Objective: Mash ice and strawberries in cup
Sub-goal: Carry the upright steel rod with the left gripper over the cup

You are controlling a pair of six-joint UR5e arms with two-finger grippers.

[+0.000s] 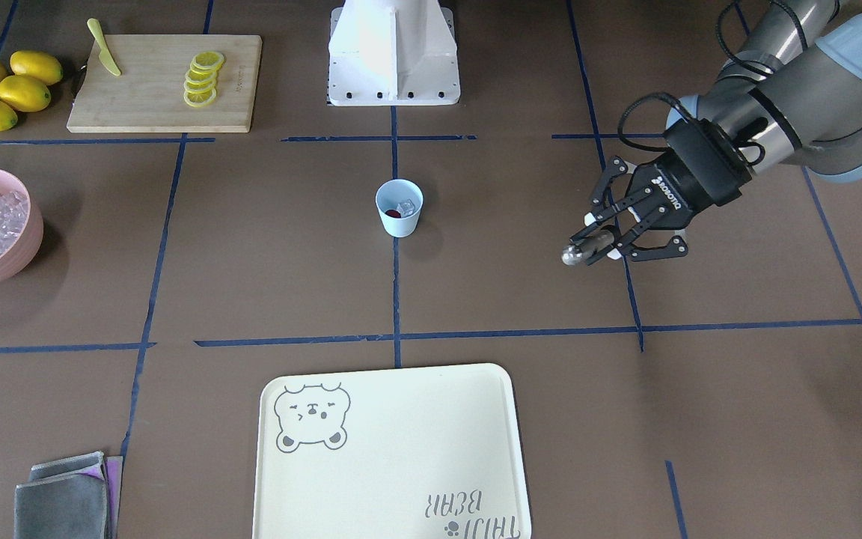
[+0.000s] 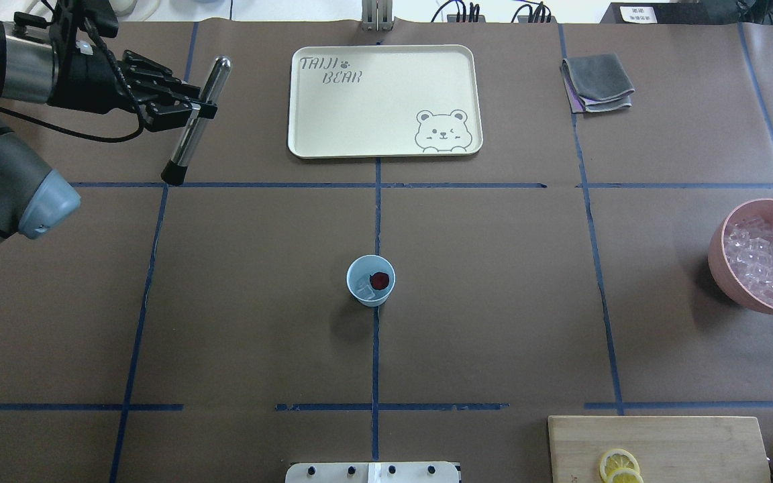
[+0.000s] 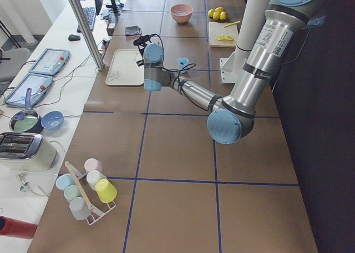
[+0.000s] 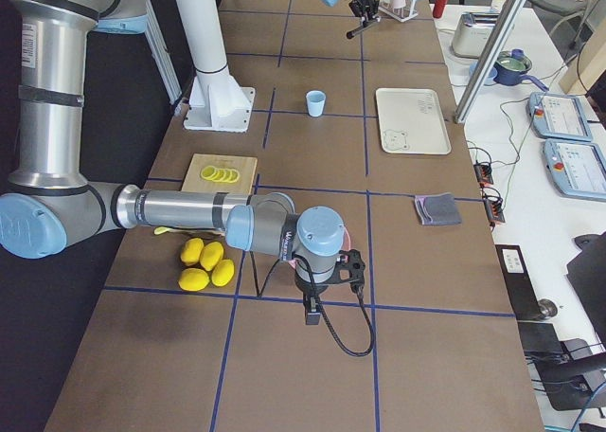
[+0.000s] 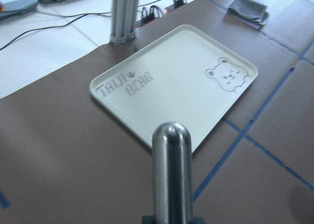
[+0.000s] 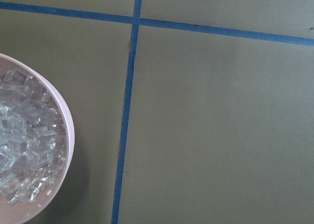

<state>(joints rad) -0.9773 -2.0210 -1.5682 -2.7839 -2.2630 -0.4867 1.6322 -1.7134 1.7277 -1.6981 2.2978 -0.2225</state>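
The bench [image 2: 259, 302] is brown, gridded with blue tape [image 2: 376, 376]. The pale blue cup [image 2: 370, 302] shows a dark red strawberry [image 2: 379, 280] and whitish clear ice [image 2: 362, 288]. Cream tray [image 2: 373, 107], grey bear drawing [image 2: 440, 131]; pink bowl [image 2: 718, 258]; yellow lemons [image 1: 23, 93]; silver rod [image 2: 185, 144], black-tipped; grey cloth [image 2: 598, 77] upper right.

Strawberry [image 2: 379, 280], ice [image 2: 364, 288] in cup [image 1: 399, 223], table [image 2: 494, 302] centre; tray [image 2: 359, 114] beyond; bowl [image 2: 718, 258] far right.

Black, linkage-fingered left pincer [image 1: 601, 238], white lettering on wrist block. Behind it: grey tubular arm [image 1: 783, 90], pale blue joint caps [image 1: 861, 41], looped black cable [image 1: 629, 109]. White pedestal base [image 1: 393, 52] beyond.
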